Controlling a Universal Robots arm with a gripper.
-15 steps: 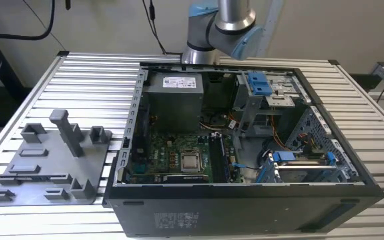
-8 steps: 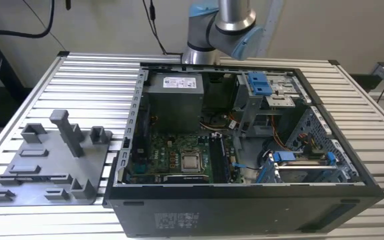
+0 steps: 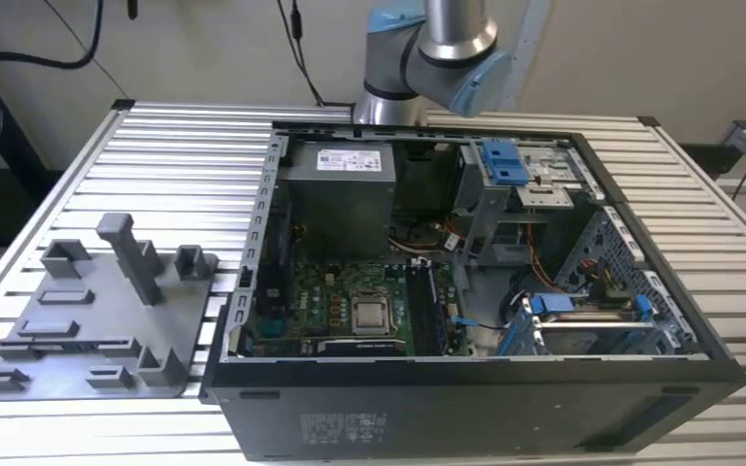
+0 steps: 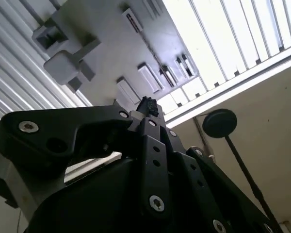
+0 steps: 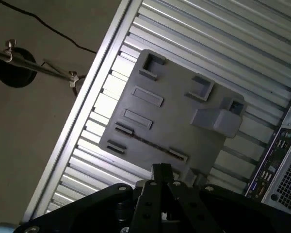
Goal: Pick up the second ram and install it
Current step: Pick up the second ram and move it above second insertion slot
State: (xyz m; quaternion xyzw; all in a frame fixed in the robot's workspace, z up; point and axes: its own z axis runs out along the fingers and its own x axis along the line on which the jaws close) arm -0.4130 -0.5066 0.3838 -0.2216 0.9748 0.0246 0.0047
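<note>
well, the gripper point(image 5: 161, 171) hangs above the grey fixture plate point(image 5: 174, 121), well apart from it. whether it is wide or narrow i cannot tell, and i see nothing held in it. the second ram point(image 5: 148, 142), as far as i can judge, is the thin dark strip on edge between two end blocks of the plate, below the gripper and a little ahead of it. so the pick looks not yet made, and seating it in the motherboard slots point(image 3: 427, 303) of the open computer case point(image 3: 477, 413), off to the gripper's side, is all left.
</note>
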